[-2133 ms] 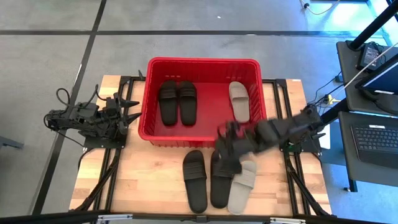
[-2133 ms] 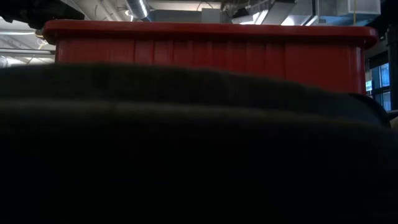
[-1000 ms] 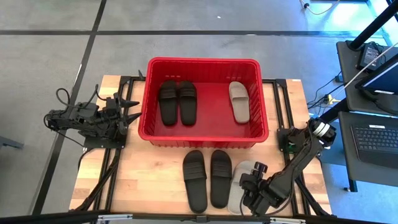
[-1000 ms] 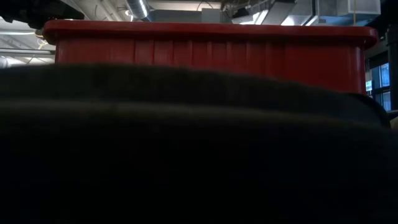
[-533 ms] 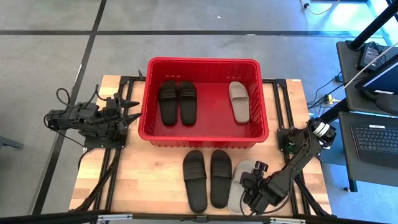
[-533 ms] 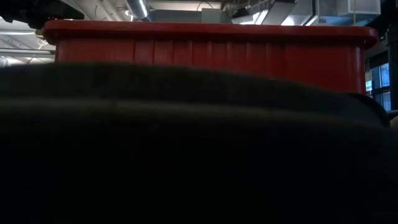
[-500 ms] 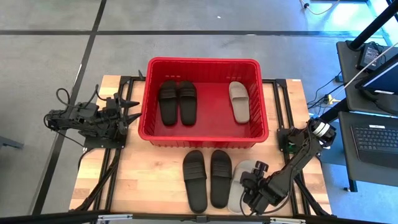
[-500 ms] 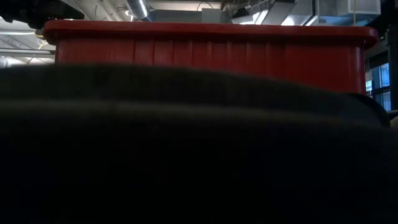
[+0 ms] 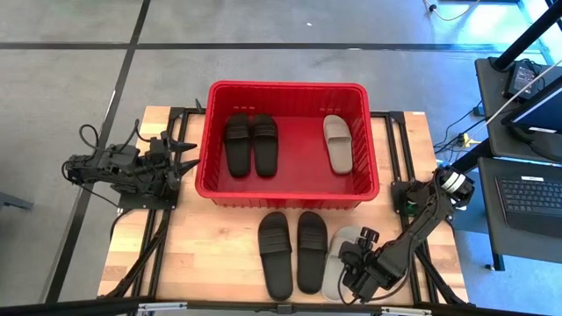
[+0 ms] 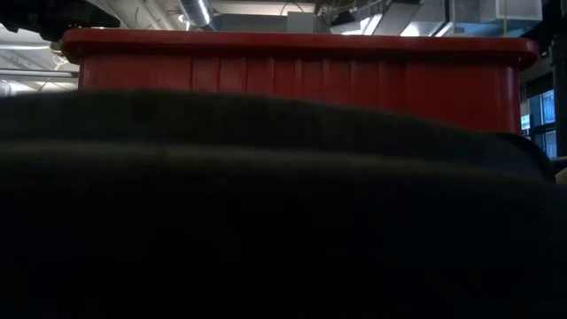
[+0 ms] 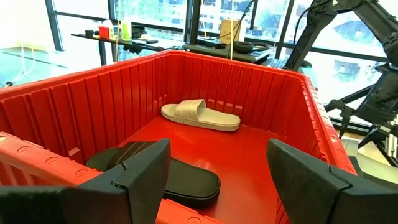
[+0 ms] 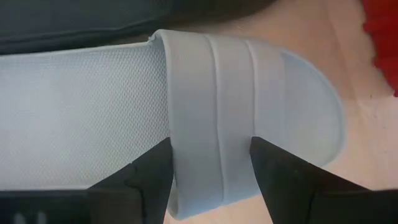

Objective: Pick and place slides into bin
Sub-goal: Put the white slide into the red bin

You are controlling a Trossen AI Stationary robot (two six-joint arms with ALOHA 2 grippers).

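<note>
Because its fingers straddle the ribbed strap of the light beige foam slide [image 12: 205,112], the right end effector [image 12: 208,163] looks poised, unclenched, to grasp.

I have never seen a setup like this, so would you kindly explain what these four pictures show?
Two dark robot arms work at a wooden table. The overhead picture shows a red ribbed plastic bin holding two black foam slides and one beige slide. Two more black slides and a second beige slide lie on the table. The table-level camera is mostly blocked by something dark. Each wrist camera looks past its own claw: the left claw waits open beside the bin; the right claw straddles the beige slide's strap.
</note>
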